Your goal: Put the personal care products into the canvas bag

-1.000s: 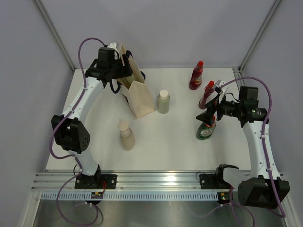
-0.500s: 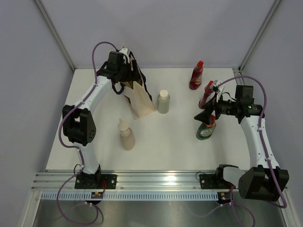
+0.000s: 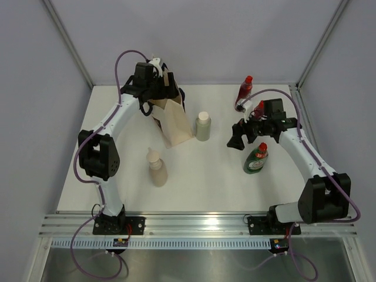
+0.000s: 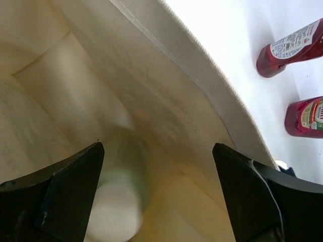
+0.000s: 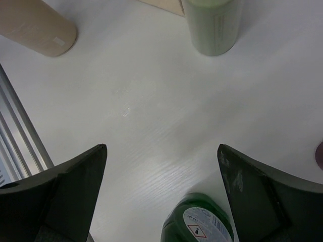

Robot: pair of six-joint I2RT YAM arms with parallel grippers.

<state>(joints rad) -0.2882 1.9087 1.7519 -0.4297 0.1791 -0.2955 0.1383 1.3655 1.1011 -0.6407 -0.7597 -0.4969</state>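
Left wrist view: one capped bottle (image 4: 118, 206) lies inside the bag (image 4: 166, 101); top external view: green bottle (image 3: 202, 126) and beige bottle (image 3: 157, 171) wait outside. Left gripper (image 4: 157, 151) and right gripper (image 5: 161, 151) gape empty.

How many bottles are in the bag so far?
Done: one green bottle sits inside the bag, under the open left gripper. In hand: nothing; the right gripper is open and empty, facing the second green bottle on the table. Left: that bottle and the beige bottle, both outside the bag.
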